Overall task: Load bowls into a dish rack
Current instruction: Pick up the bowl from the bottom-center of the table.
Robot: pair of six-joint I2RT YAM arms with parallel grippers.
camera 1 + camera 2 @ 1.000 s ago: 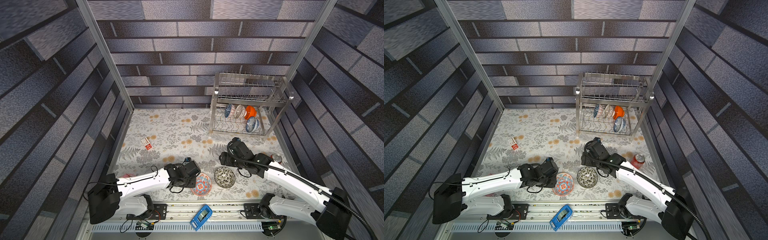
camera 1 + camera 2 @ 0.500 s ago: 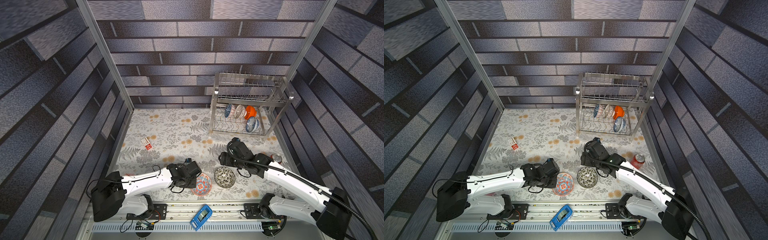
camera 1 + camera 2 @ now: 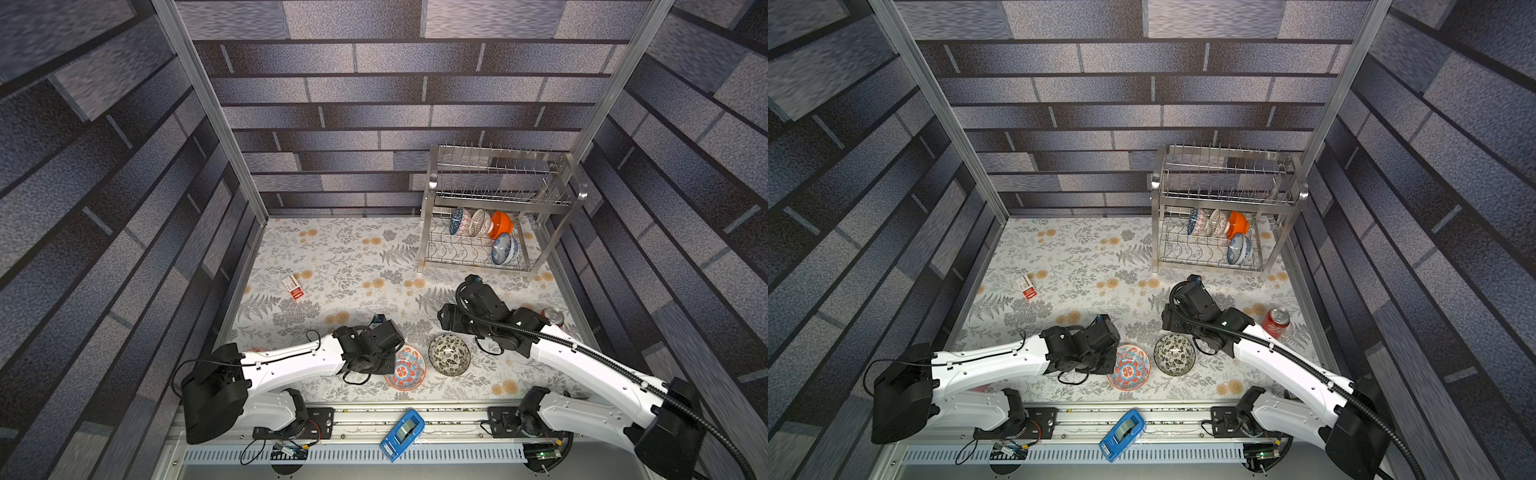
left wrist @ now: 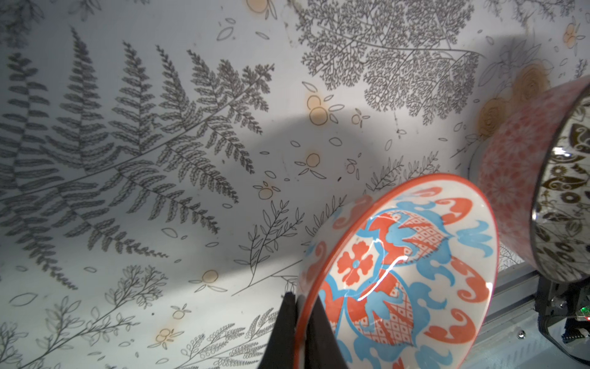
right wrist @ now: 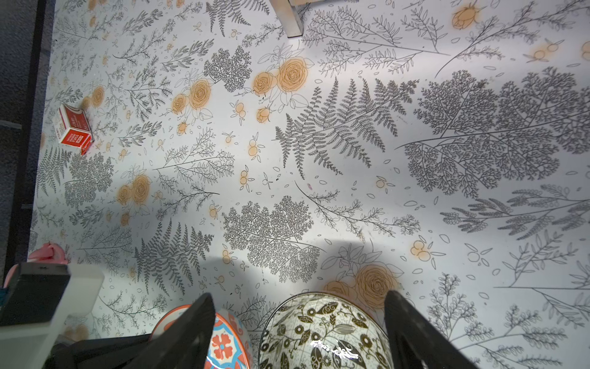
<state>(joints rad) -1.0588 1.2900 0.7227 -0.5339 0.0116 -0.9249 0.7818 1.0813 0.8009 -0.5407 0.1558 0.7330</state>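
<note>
From my console I see the left fingers [image 4: 282, 335] pinching the rim of the red-and-blue medallion bowl [image 4: 399, 271], one finger inside the lip and one outside. That bowl is at the near edge of the worktop [image 3: 340, 257]. In the left wrist view it seems tipped up a little, though I cannot say for sure that its foot is off the surface. Just beside it, upright on the worktop, sits the black-and-white floral bowl [image 3: 449, 354]. The right fingers [image 5: 412, 332] are spread wide and grip nothing; the right wrist view frames that bowl's rim between them, with no contact I can make out. The dish rack [image 3: 498, 202] stands in the far right corner, well apart from both arms. Its lower tier carries four bowls on edge. The blue triangle-patterned bowl [image 3: 456, 221], the white lattice bowl [image 3: 480, 223] and the orange bowl [image 3: 500, 224] stand in a row at the back, and the blue-white floral bowl [image 3: 505, 248] stands in front of the orange one. A soda can [image 3: 1276, 322] stands near the right arm, a small red-and-white box [image 3: 293, 287] lies towards the left wall, and a blue tape dispenser [image 3: 402, 434] rests on the front rail.
</note>
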